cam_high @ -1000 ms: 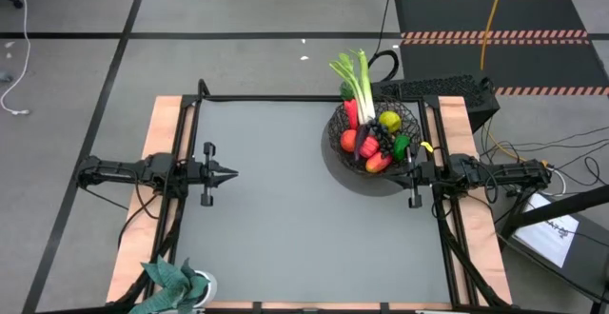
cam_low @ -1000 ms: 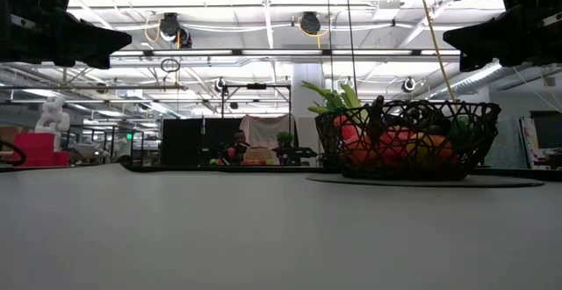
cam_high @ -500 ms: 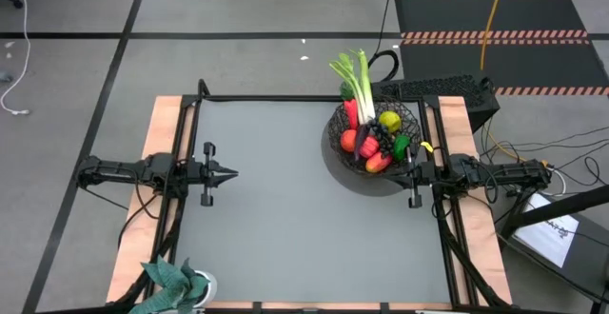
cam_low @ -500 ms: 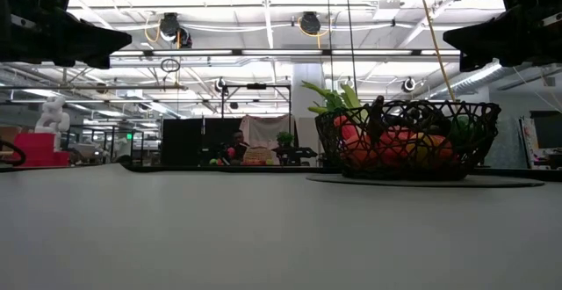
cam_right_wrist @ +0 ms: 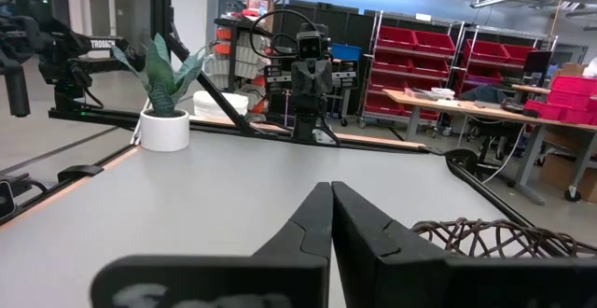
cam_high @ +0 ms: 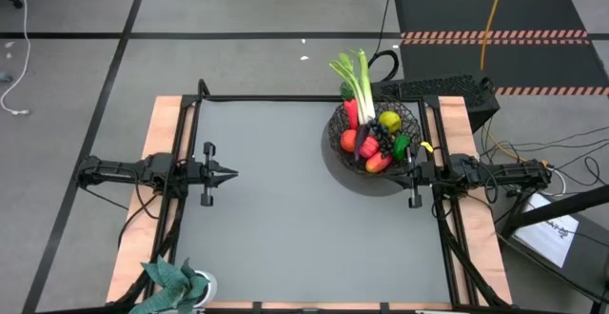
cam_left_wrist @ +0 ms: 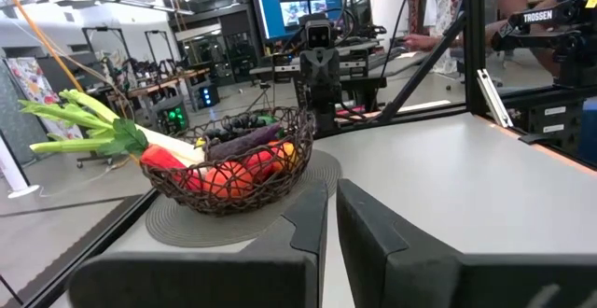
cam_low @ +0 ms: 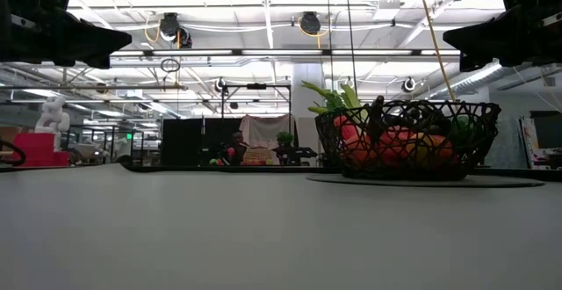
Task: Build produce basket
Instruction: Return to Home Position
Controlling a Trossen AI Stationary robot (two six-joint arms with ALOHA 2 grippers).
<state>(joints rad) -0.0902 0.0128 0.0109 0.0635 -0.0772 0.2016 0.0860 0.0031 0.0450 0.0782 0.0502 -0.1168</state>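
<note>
The black wire-mesh basket (cam_high: pixel 335 133) stands on a round grey mat (cam_high: pixel 354 177) at the table's far right. It is filled with produce: a leek (cam_high: pixel 362 86) sticking out over the far rim, a yellow fruit (cam_high: pixel 389 121), red and orange fruits (cam_high: pixel 350 141), dark grapes (cam_high: pixel 373 135) and a green piece (cam_high: pixel 401 146). My left gripper (cam_high: pixel 235 172) hovers level at the table's left side, shut on nothing. My right gripper (cam_high: pixel 400 168) hovers level at the right side, shut, above the table just beside the basket's near rim (cam_right_wrist: pixel 485 233).
A teal leafy plant in a white pot (cam_high: pixel 176 284) stands at the near left corner. A black frame (cam_high: pixel 285 98) runs along the table's edges, with wooden strips (cam_high: pixel 157 143) outside it. The grey tabletop (cam_high: pixel 285 209) between the arms is bare.
</note>
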